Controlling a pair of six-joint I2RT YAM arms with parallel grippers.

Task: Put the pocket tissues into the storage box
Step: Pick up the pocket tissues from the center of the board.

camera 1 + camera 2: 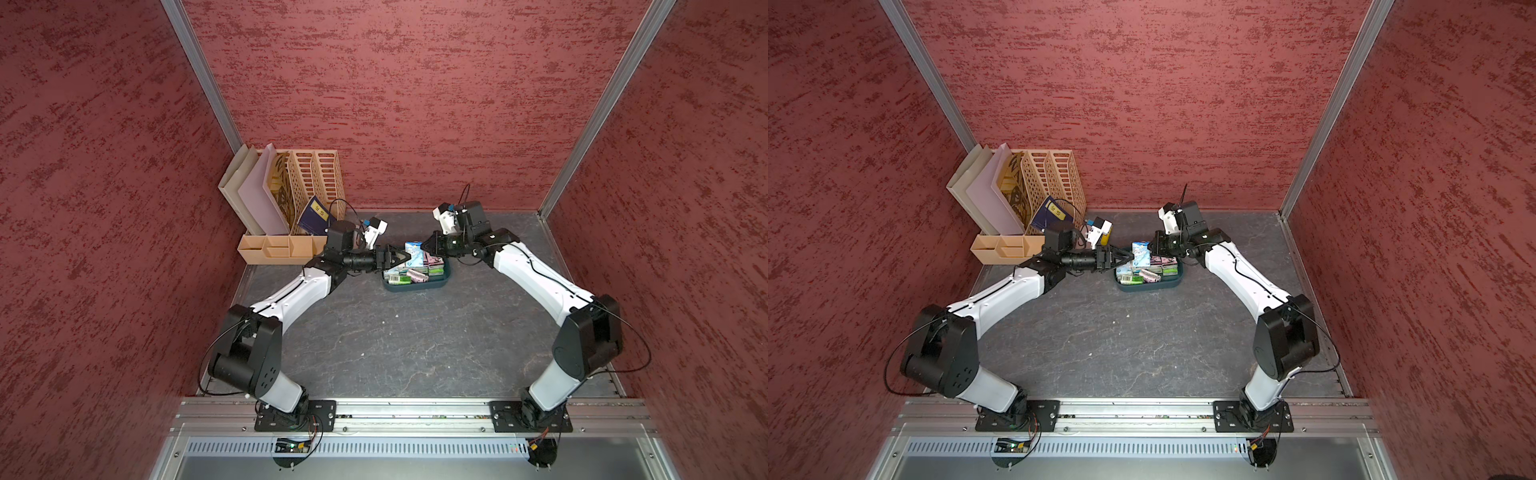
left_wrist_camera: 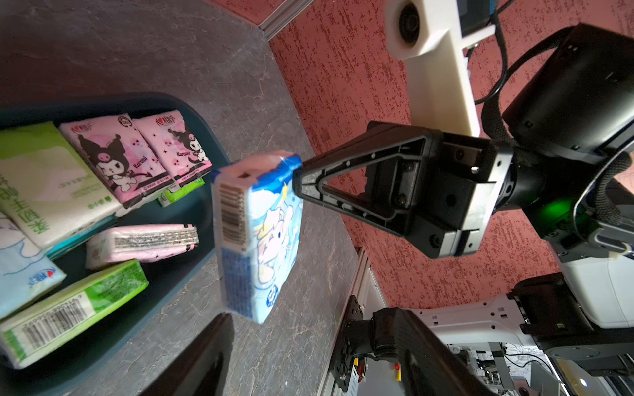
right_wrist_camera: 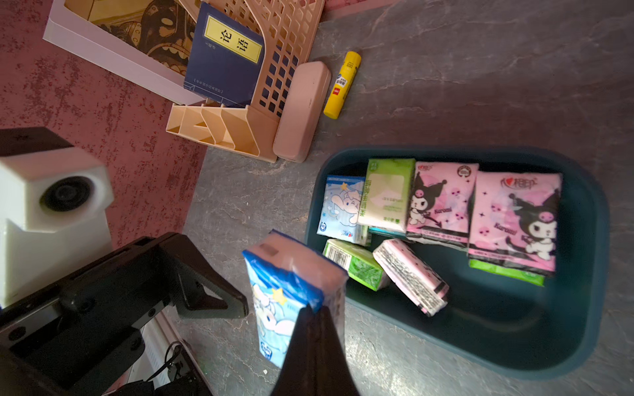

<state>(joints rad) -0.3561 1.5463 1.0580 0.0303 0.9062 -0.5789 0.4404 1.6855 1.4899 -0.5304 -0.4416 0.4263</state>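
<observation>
**Right wrist view: blue pack point(image 3: 284, 291) held at the storage box point(image 3: 507, 336) rim**

- Your right gripper point(image 3: 313, 317) was pinched thin on one edge of the blue pack. The pack hung from its tips, clear of the table point(image 3: 446, 85).
- The blue pack had a pale blue wrapper with a white cartoon figure and a yellow star. One end carried a darker blue checked band. The left wrist view showed a barcode on its narrow side.
- In both top views the blue pack sat over the box's far side, near its middle. The wrist views put it just outside the rim, so I could not tell which was true.
- Your left gripper point(image 1: 404, 258) had its jaws wide apart, close by the pack. Contact was not clear.
- The other pocket tissues point(image 3: 441, 202) lay inside the storage box. Two pink ones with a dark-hooded cartoon, one light green and one pale blue lay flat. One green and one pink stood on edge. Another green one showed under a pink pack.
- The beige desk organiser point(image 3: 223, 133), pink case point(image 3: 302, 109) and yellow tube point(image 3: 343, 85) sat side by side near the box.
</observation>
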